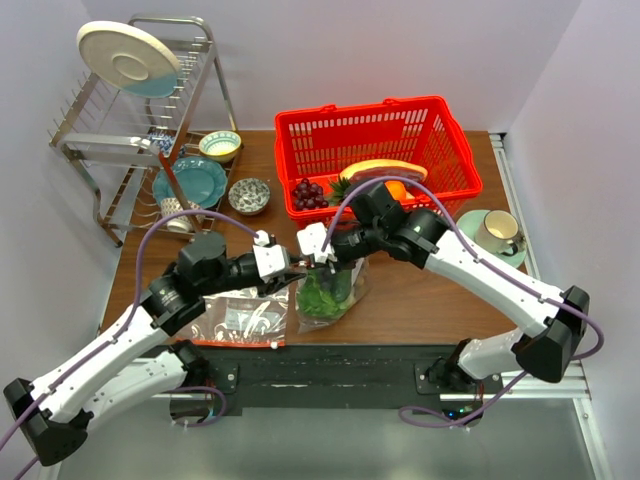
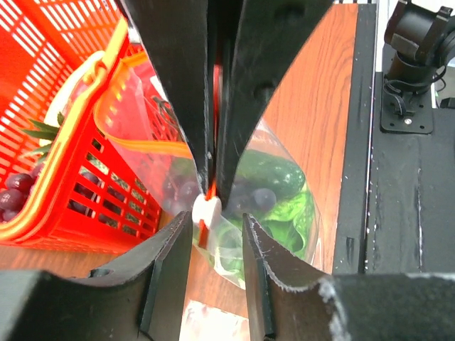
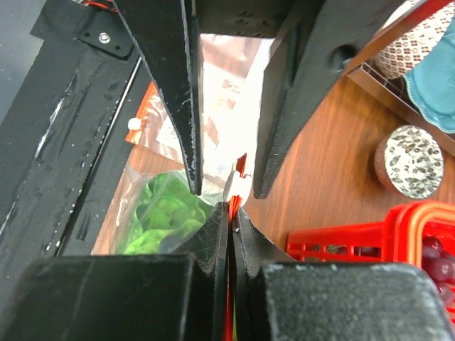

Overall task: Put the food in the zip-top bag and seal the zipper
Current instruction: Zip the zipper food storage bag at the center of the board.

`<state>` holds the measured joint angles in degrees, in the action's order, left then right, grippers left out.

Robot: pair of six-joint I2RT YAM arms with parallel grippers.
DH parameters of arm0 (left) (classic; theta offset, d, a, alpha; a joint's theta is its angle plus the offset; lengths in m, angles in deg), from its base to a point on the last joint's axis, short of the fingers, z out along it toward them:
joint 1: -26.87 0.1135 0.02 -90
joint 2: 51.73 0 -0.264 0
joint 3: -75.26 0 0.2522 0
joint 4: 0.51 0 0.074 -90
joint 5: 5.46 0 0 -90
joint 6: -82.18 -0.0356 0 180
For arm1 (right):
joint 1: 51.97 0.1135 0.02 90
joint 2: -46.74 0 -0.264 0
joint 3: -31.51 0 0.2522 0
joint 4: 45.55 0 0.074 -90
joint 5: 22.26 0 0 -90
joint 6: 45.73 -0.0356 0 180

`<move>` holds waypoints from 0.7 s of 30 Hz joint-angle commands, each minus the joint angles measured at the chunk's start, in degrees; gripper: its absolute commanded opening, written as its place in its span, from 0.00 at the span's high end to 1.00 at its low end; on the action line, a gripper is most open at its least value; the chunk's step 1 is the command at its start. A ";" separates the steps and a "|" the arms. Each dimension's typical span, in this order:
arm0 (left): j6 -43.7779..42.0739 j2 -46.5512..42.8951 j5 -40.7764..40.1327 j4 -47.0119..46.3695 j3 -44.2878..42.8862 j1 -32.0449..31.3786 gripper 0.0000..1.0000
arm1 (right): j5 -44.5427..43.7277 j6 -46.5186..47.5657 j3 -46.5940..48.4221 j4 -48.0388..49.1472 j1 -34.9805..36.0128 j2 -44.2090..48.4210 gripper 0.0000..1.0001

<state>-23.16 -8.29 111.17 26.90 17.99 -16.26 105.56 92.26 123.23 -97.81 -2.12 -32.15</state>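
The zip-top bag (image 1: pixel 326 296) stands on the table between my two grippers, mouth up. Through its clear plastic I see pale-green cabbage (image 2: pixel 286 210), a dark green cucumber (image 2: pixel 276 173) and small dark round pieces (image 2: pixel 264 198). My right gripper (image 3: pixel 232 207) is shut on the red-orange zipper (image 3: pixel 240 165) at the bag's top edge. My left gripper (image 2: pixel 217 219) faces it head-on with its jaws apart. The zipper's white tab (image 2: pixel 207 209) sits at the left gripper's fingertips, close to one pad. From above, both grippers meet over the bag's mouth (image 1: pixel 312 264).
A second clear bag (image 1: pixel 245 315) lies flat at the near edge, left of the filled one. Behind is a red basket (image 1: pixel 430 125) with purple grapes (image 1: pixel 307 193) and other fruit. A dish rack (image 1: pixel 140 130) and bowls stand back left, and a cup on a saucer (image 1: pixel 495 232) stands right.
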 commanded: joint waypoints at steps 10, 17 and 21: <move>3.29 0.24 -1.49 -6.26 3.60 0.24 0.78 | -1.44 -1.67 -1.49 4.57 -0.01 4.80 1.00; 5.13 0.68 -3.43 -7.58 2.81 0.24 0.95 | -0.91 -2.19 -2.01 5.10 -0.01 5.33 1.00; 5.23 1.21 -3.17 -8.02 2.37 0.24 0.74 | -0.73 -2.28 -2.28 5.54 -0.01 5.33 1.00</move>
<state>-19.09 -7.44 108.73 22.59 21.25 -16.26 104.28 90.79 120.76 -95.80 -2.14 -28.98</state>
